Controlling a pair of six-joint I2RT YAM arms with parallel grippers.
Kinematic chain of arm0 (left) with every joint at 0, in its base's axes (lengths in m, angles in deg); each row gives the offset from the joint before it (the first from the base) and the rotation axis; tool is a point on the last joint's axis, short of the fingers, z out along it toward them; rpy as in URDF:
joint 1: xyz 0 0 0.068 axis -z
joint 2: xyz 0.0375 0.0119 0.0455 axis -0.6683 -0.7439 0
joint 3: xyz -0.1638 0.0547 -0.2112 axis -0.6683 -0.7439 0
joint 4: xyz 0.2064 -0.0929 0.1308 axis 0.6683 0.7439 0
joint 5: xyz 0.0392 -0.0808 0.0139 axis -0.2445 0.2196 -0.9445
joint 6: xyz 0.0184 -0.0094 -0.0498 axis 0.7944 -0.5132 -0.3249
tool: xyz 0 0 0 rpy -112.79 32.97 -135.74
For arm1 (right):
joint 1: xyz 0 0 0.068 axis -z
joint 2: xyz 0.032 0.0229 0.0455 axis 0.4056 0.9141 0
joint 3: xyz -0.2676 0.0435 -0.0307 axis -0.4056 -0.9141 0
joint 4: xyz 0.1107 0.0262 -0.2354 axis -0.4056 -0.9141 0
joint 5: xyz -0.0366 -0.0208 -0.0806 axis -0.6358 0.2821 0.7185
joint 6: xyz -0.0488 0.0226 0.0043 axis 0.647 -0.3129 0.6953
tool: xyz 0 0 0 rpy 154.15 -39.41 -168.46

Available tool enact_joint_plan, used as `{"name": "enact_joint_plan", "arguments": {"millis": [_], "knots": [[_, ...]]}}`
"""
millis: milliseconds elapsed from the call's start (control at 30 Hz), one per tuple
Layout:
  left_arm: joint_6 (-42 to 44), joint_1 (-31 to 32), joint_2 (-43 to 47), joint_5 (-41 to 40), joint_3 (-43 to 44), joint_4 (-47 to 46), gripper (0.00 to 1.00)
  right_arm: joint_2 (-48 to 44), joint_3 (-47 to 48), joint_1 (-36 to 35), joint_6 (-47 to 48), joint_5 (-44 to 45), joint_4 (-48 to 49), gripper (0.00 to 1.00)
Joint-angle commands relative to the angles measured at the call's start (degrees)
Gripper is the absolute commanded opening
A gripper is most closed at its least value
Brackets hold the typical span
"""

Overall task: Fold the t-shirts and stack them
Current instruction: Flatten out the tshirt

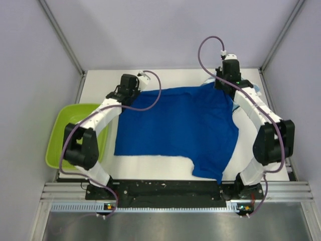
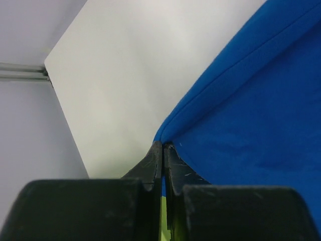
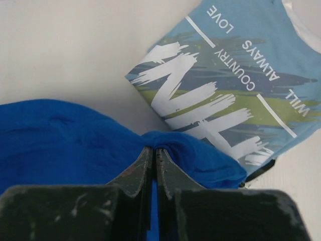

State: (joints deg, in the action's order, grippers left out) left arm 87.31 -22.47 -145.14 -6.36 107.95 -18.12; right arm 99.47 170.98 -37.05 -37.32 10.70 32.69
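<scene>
A royal blue t-shirt point(image 1: 178, 125) lies spread over the white table, plain side up, one sleeve hanging toward the front edge. My left gripper point(image 1: 131, 88) is shut on its far left corner point(image 2: 173, 131), cloth pinched between the fingertips. My right gripper point(image 1: 228, 79) is shut on its far right edge point(image 3: 190, 145), where the cloth bunches at the tips. A folded teal-blue t-shirt point(image 3: 235, 80) with large white lettering lies flat just beyond the right gripper, mostly hidden under the arm in the top view.
A lime-green tub point(image 1: 60, 135) stands on the table's left edge, beside the left arm. Frame posts rise at the back corners and grey walls close in on both sides. Bare white table point(image 2: 125, 75) stretches beyond the blue shirt's far edge.
</scene>
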Motion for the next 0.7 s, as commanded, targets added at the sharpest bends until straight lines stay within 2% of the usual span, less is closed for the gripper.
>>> {"name": "enact_joint_plan", "arguments": {"millis": [0, 233, 467, 500, 567, 600, 667], "knots": [[-1.5, -2.2, -5.3, -2.8, 5.1, -10.0, 0.0, 5.6, 5.4, 0.5, 1.0, -1.3, 6.7, 0.0], [1.2, -3.1, -12.4, -4.0, 9.9, -12.1, 0.0, 12.6, 9.8, 2.3, -0.3, -3.5, 8.2, 0.0], [4.4, -3.8, -17.6, -5.3, 14.4, -12.0, 0.0, 12.5, 9.1, 3.2, -0.8, -4.2, 8.0, 0.0], [4.9, -3.9, -18.5, -5.4, 15.2, -11.8, 0.04, 12.8, 9.7, 3.2, -0.2, -4.7, 7.9, 0.0], [5.3, -4.2, -20.1, -6.2, 17.3, -10.6, 0.33, 14.0, 11.4, 3.1, 0.9, -5.0, 7.9, 0.0], [5.3, -4.3, -20.8, -6.7, 18.7, -9.9, 0.51, 15.0, 12.6, 3.2, 1.4, -4.7, 7.3, 0.05], [4.8, -4.6, -20.8, -6.5, 21.0, -8.1, 0.7, 16.5, 16.3, 3.4, 2.0, -4.2, 2.8, 0.5]]}}
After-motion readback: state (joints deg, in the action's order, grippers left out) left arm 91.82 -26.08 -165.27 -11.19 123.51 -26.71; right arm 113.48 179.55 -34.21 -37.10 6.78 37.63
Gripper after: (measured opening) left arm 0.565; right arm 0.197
